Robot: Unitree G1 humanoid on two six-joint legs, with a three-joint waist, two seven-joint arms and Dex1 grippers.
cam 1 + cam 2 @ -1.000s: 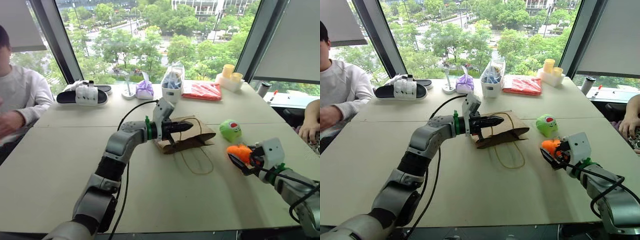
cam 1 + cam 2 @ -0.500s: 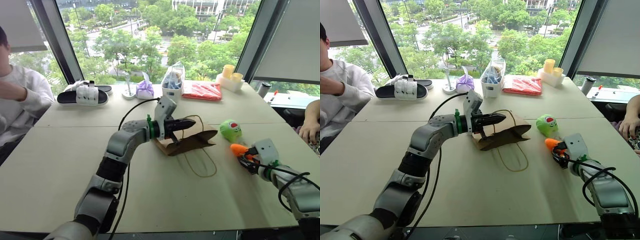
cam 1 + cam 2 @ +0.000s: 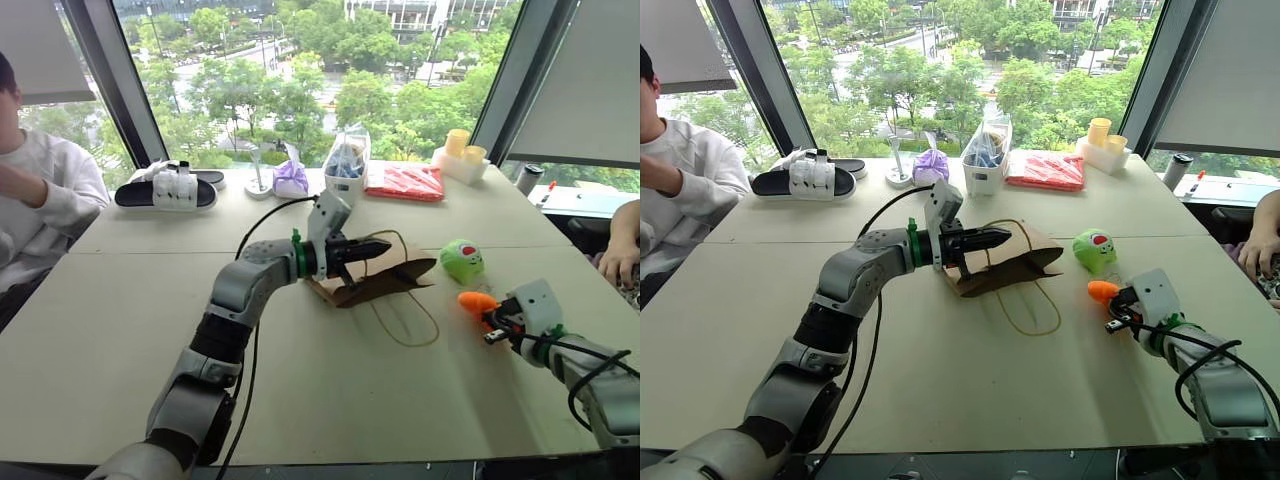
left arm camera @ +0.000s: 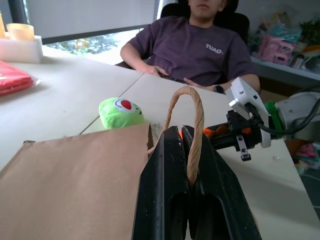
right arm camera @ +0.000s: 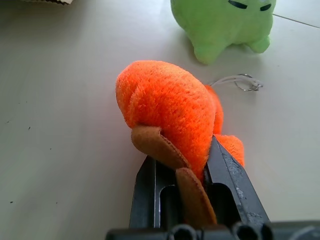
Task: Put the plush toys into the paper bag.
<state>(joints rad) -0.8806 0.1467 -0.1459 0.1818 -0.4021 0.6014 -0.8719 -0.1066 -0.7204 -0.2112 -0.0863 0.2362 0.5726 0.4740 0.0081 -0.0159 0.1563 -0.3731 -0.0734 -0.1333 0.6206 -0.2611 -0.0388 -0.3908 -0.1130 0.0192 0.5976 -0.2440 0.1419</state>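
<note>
The brown paper bag lies on its side mid-table, mouth toward the right, one cord handle loose on the tabletop. My left gripper is shut on the bag's other cord handle and holds that edge up. The orange plush toy sits at the right, pinched at one end by my right gripper, which is shut on the orange plush. The green plush toy rests on the table just beyond, between the bag and the orange one, untouched.
Along the far edge stand a black-and-white sandal, a purple tied pouch, a clear plastic bag of items, a red packet and yellow cups. People sit at the table's left and right.
My right gripper has closed on the orange plush and sunk slightly toward the table. My left gripper has kept its hold on the bag handle, in place.
</note>
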